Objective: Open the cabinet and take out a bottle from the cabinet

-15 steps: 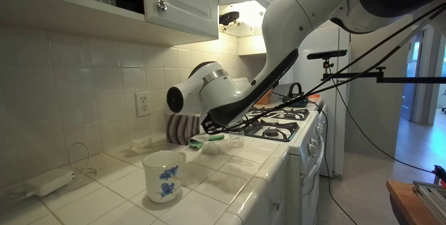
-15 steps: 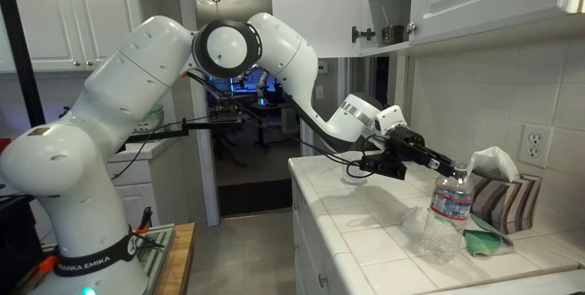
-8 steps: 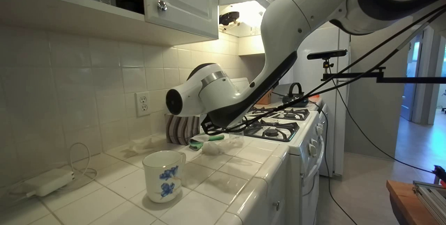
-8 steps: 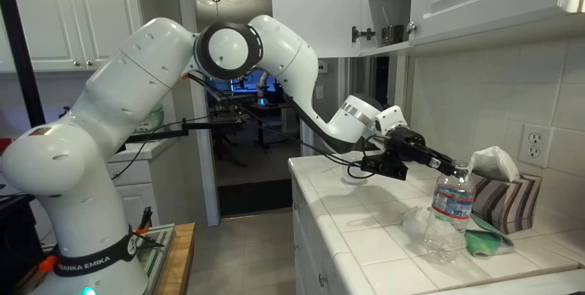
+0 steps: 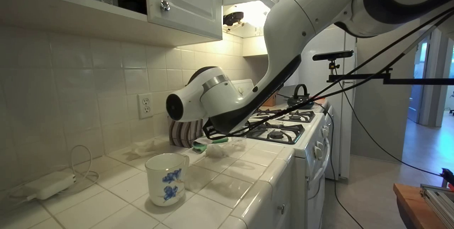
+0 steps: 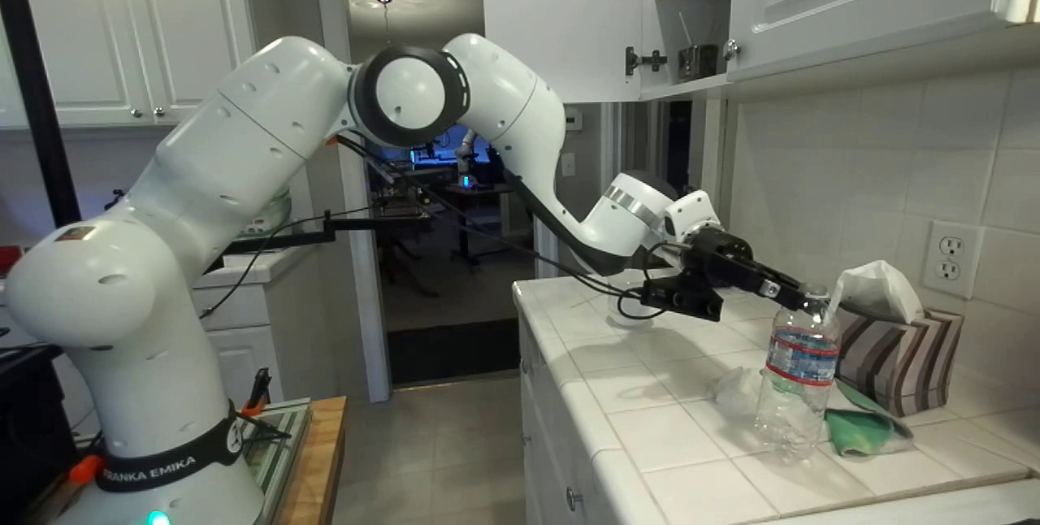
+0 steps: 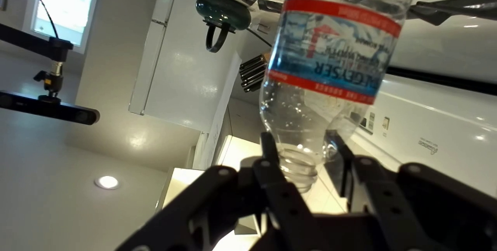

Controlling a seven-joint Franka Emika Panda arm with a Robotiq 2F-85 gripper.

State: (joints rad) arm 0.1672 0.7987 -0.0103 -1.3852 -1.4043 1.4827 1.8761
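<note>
Black two-finger gripper [image 7: 302,152] clamped on the neck of a clear plastic bottle [image 6: 800,375] with red-and-blue label, above white tiled counter [image 6: 650,436].
White upper wall cabinet [image 6: 861,9] with panelled front and round silver knob [image 6: 731,49]: higher than gripper, plain white door [image 6: 561,21] swung out wide, small dark cup [image 6: 697,62] on the shelf inside. Bottle is outside the cabinet, runs down from gripper, roughly upright; can't tell if base touches counter. Striped brown-and-white tissue box [image 6: 902,366], white tissue [image 6: 877,289] poking out, near gripper, toward the tiled wall [image 6: 861,135]. Green-and-grey cloth [image 6: 865,427] below gripper, on counter by the bottle's base. White mug [image 5: 166,183] with blue flower print on counter, well apart from gripper, side away from white gas stove [image 5: 301,148]. Dark green kettle [image 7: 223,10] farther off, stove side of gripper.
</note>
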